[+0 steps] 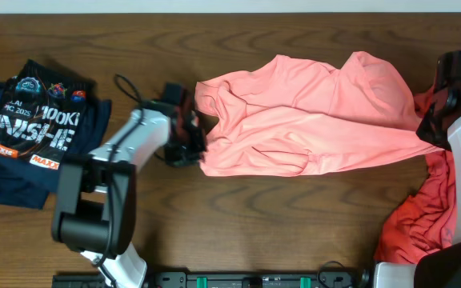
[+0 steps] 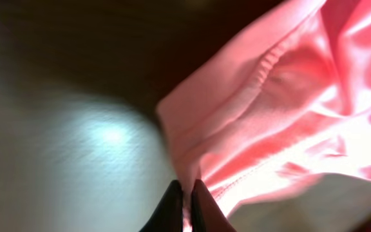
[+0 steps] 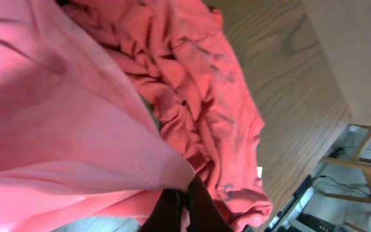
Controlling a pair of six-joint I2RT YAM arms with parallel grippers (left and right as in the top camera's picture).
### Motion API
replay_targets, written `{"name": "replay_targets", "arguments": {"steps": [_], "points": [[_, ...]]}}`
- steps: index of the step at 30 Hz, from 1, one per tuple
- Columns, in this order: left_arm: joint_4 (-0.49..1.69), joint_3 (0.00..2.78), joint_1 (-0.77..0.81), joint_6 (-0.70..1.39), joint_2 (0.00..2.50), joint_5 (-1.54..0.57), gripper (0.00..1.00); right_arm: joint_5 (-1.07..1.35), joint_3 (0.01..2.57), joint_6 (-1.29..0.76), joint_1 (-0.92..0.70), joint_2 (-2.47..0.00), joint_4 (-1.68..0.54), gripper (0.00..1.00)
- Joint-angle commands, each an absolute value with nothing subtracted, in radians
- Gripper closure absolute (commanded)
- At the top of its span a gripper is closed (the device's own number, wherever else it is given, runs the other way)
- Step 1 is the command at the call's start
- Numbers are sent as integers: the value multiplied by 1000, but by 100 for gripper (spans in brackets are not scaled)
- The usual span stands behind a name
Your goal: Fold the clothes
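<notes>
Since the pink shirt (image 1: 294, 120) spans the centre of the table (image 1: 294, 228) on thin pinches of hem, left gripper (image 1: 191, 138) clamped at its 9 o'clock edge, right gripper (image 1: 433, 134) at 3 o'clock, pulling harder could slip a corner free or snag the red garment (image 1: 418, 212) at 4 o'clock.

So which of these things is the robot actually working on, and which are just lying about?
In hand: pink shirt, stretched between the left gripper and right gripper, both pinching its edges.
Lying about: crumpled red garment at the right; navy printed shirt at the left, neither gripped.
</notes>
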State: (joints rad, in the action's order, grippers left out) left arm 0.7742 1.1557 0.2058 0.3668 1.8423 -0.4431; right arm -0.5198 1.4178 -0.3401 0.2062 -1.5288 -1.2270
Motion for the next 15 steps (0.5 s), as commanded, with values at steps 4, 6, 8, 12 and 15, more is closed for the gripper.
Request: {"name": "replay_targets", "arguments": {"steps": [4, 6, 8, 12, 15], "points": [[998, 1444, 59, 262, 1635, -445, 94, -367, 1425, -310, 220, -1509, -1227, 99], [1046, 1517, 33, 262, 1570, -445, 94, -289, 1440, -294, 220, -1494, -1227, 99], [1074, 1568, 19, 262, 1515, -445, 94, -229, 1459, -283, 220, -1470, -1230, 99], [1105, 1646, -2, 262, 1401, -445, 94, -186, 1532, -272, 220, -1395, -1258, 99], [1120, 1708, -37, 263, 1323, -446, 94, -192, 1615, -259, 226, -1327, -1284, 99]]}}
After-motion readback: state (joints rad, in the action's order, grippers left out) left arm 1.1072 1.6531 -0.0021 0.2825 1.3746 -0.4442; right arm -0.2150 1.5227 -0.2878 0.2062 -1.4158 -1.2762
